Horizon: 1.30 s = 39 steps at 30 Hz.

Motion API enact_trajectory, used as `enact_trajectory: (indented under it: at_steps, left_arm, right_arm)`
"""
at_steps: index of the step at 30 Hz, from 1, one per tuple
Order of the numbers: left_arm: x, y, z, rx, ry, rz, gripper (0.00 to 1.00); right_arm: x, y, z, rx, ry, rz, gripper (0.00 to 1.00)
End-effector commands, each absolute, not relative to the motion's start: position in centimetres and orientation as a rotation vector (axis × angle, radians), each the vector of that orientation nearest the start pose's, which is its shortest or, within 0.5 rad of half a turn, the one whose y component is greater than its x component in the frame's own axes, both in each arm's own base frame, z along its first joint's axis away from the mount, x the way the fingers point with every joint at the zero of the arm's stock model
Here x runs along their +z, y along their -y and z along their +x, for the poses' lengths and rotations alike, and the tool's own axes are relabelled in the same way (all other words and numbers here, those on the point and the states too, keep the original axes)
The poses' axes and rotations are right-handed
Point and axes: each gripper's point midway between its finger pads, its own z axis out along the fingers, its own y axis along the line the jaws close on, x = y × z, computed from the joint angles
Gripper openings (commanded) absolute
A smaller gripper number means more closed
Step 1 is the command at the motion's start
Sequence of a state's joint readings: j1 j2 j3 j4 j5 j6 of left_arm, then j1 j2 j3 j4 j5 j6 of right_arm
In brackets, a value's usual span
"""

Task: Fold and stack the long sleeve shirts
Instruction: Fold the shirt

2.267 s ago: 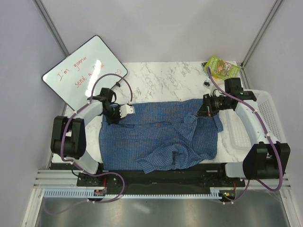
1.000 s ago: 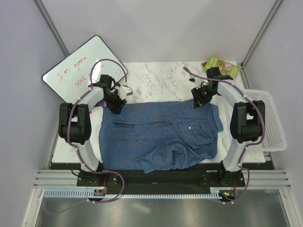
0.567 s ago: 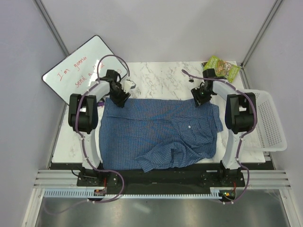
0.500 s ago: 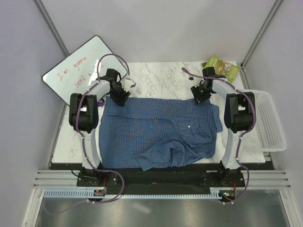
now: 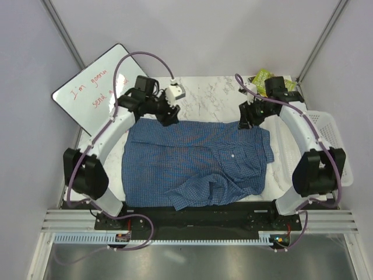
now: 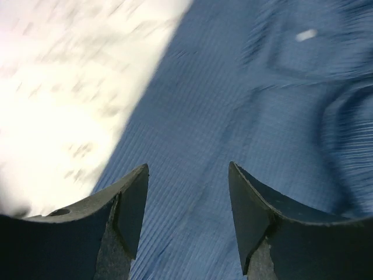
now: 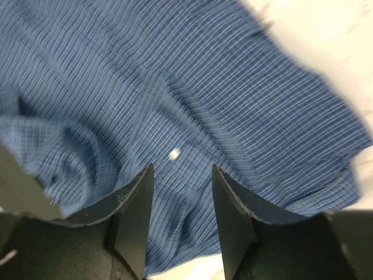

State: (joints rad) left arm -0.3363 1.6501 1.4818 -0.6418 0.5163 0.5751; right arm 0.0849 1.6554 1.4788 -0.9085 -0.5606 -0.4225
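Note:
A blue finely checked long sleeve shirt [image 5: 192, 157] lies spread across the marble table [image 5: 204, 96], with a rumpled sleeve bunched near its front edge [image 5: 204, 189]. My left gripper [image 5: 171, 118] hovers over the shirt's far left edge, open, nothing between its fingers [image 6: 131, 204]; cloth [image 6: 233, 116] fills the left wrist view below it. My right gripper [image 5: 245, 121] hangs above the shirt's far right corner, also open and empty. In the right wrist view the checked fabric [image 7: 175, 87] with a white button [image 7: 173, 154] shows between the fingertips [image 7: 230, 198].
A whiteboard [image 5: 102, 87] with red writing leans at the back left. A green packet [image 5: 263, 77] lies at the back right corner. A white mesh basket [image 5: 332, 146] sits off the table's right edge. Bare marble shows behind the shirt.
Both grippers have let go of the shirt's far edge and the left one has lifted. The left arm has swung right along that edge; the shirt now lies flat at the back.

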Motion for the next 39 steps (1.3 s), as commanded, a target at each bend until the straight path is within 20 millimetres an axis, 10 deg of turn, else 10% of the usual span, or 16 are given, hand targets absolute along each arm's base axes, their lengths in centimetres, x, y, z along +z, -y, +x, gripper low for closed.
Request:
enact_trajectory:
  at_steps: [1,8,17,18,19,22,29,36,39]
  left_arm:
    - [20.5,26.4,31.9,-0.757,-1.9,1.263,0.65]
    - [19.9,26.9,27.7,-0.871,-1.897,1.237,0.69]
    - [19.6,25.4,27.6,-0.765,-1.918,1.209,0.71]
    - [20.0,25.3,27.8,-0.748,-1.91,1.202,0.75]
    - [20.2,25.1,28.0,-0.727,-1.907,1.195,0.99]
    - [21.4,24.3,29.4,-0.613,-1.878,1.163,0.99]
    - [25.6,23.1,30.1,-0.507,-1.775,1.067,0.99]
    - [28.4,22.0,30.1,-0.463,-1.652,0.92,0.99]
    - [27.8,22.5,29.0,-0.525,-1.65,0.949,0.99]
  right_arm:
    - [14.0,-11.7,28.9,0.812,-2.47,-0.932,0.52]
    - [8.1,-8.2,26.9,0.585,-2.575,-1.073,0.51]
    - [5.3,-8.6,28.4,0.623,-2.633,-0.994,0.51]
    - [5.0,-8.8,28.7,0.631,-2.635,-0.986,0.5]
    - [4.4,-8.9,28.8,0.645,-2.648,-0.979,0.5]
    - [3.9,-9.3,29.5,0.669,-2.654,-0.953,0.5]
    - [4.0,-9.8,30.6,0.697,-2.647,-0.921,0.44]
    - [6.8,-10.8,30.4,0.755,-2.567,-0.919,0.0]
    - [8.7,-11.4,30.3,0.787,-2.492,-0.948,0.0]
